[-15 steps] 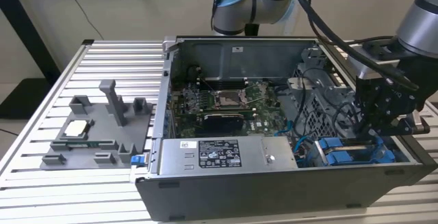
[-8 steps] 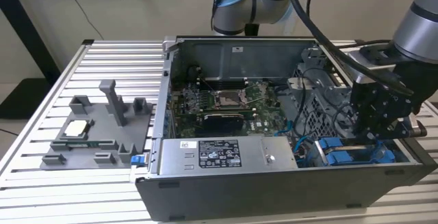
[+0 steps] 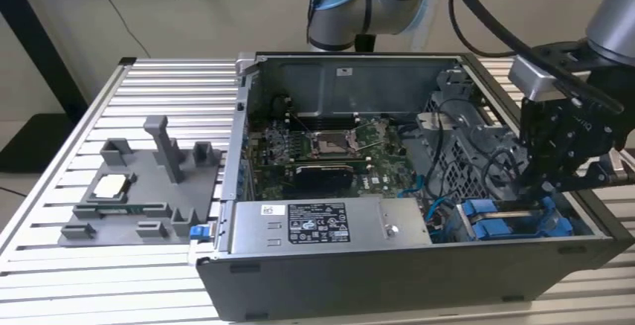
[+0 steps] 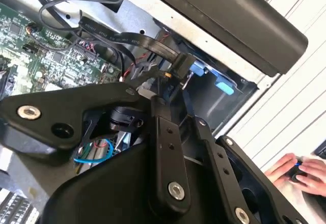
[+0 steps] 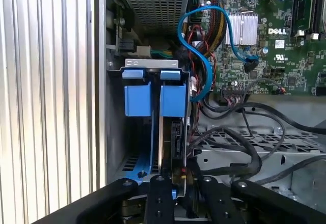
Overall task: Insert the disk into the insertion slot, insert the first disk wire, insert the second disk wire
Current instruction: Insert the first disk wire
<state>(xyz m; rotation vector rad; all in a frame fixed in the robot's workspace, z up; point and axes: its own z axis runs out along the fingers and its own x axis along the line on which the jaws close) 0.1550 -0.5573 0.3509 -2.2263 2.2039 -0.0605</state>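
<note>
The disk (image 5: 176, 138) stands on edge in its blue carrier (image 5: 172, 100) inside the insertion slot (image 5: 133, 159), a dark grey bay at the case's corner. A second blue carrier (image 5: 136, 98) sits beside it. My gripper (image 5: 182, 180) hangs just over the disk's rear edge, shut on the black connector of a disk wire (image 4: 179, 64) whose flat black cable (image 4: 117, 34) runs back toward the motherboard. In the exterior view the gripper (image 3: 533, 190) reaches down into the bay at the blue carriers (image 3: 496, 219), at the exterior view's right.
A green motherboard (image 3: 328, 146) and a silver power supply (image 3: 323, 224) fill the open case. Blue, red and black cables (image 5: 204, 71) loop close to the bay. A grey fixture (image 3: 139, 191) lies on the slatted table. A person's hand (image 4: 300, 170) rests beyond the case.
</note>
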